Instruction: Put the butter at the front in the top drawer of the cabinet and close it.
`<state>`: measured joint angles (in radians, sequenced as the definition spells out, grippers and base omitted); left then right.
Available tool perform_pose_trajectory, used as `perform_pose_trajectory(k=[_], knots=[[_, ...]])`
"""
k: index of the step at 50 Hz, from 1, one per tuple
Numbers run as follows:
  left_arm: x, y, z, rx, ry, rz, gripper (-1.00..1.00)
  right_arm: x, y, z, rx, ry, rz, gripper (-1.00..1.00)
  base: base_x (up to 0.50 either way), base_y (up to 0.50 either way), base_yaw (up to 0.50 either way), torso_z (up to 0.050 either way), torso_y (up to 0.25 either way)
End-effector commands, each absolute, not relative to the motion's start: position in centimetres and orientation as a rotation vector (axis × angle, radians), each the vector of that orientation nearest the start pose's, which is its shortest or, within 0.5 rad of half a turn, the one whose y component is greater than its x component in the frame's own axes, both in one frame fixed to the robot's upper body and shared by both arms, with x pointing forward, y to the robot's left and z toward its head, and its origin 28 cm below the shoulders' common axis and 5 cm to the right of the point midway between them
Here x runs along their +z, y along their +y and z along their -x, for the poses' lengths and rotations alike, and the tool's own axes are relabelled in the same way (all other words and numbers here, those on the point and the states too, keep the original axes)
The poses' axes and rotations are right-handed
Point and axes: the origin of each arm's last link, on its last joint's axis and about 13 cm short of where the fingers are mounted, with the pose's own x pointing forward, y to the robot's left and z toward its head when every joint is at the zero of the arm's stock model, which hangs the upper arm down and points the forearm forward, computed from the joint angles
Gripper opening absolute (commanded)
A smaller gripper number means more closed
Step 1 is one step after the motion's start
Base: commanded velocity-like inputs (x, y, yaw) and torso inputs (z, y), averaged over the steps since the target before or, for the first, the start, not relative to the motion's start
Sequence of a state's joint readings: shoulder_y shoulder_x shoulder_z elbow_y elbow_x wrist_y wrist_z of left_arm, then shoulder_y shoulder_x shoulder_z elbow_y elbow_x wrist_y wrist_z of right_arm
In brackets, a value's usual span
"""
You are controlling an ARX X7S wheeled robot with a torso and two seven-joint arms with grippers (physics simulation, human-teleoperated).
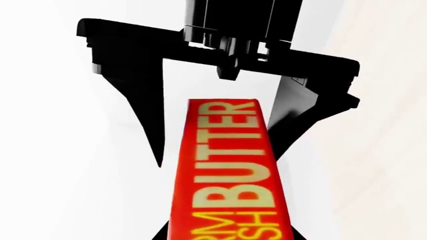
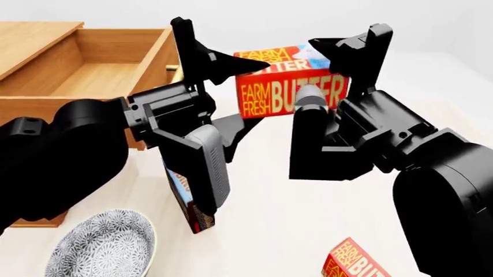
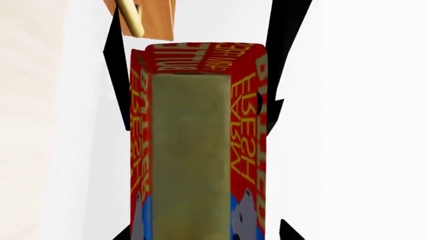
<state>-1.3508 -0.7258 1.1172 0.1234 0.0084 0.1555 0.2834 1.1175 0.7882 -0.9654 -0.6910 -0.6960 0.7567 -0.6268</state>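
The butter (image 2: 266,95), a red-orange carton, hangs in the air between both grippers, right of the open top drawer (image 2: 92,78) of the cabinet (image 2: 31,40). My left gripper (image 2: 258,89) is shut on the carton's left end. In the left wrist view the butter (image 1: 227,165) fills the space between the left gripper's (image 1: 227,235) jaws. My right gripper (image 2: 312,69) straddles the carton's other end, open, and in the right wrist view it (image 1: 223,160) shows a gap beside the carton. The right wrist view shows the butter (image 3: 190,140) end on and the drawer's brass handle (image 3: 130,20).
A second butter carton (image 2: 358,262) lies at the front right of the table. A patterned bowl (image 2: 104,242) sits at the front left. A blue-and-brown carton (image 2: 181,184) stands partly hidden behind my left arm.
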Motion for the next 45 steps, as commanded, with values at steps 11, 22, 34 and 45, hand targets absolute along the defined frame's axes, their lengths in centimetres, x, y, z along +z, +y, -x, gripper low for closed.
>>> perform_pose_trajectory(k=[11,22,34,45], knots=[[31.2,22.4,-31.1,-0.788,-0.823,-1.335,-1.00,32.1,-14.4,-22.7,0.084,-0.450,1.647,1.00,0.00,0.00,0.00,0.001,0.001],[32.1,23.3,-30.3,-0.744,-0.803,-1.356,-1.00,31.9,-15.2,-22.2,0.048,-0.414,1.630,1.00,0.00,0.00,0.00,0.001,0.001],[33.4,23.6,-28.1,-0.643,-0.702,-1.114,-1.00,30.6,-16.4,-22.5,0.004,-0.278,1.428,1.00,0.00,0.00,0.00,0.000,0.002],[35.8,23.1,-25.9,-0.537,-0.619,-0.721,-1.00,29.3,-16.8,-22.7,-0.035,-0.173,1.072,1.00,0.00,0.00,0.00,0.001,0.001]])
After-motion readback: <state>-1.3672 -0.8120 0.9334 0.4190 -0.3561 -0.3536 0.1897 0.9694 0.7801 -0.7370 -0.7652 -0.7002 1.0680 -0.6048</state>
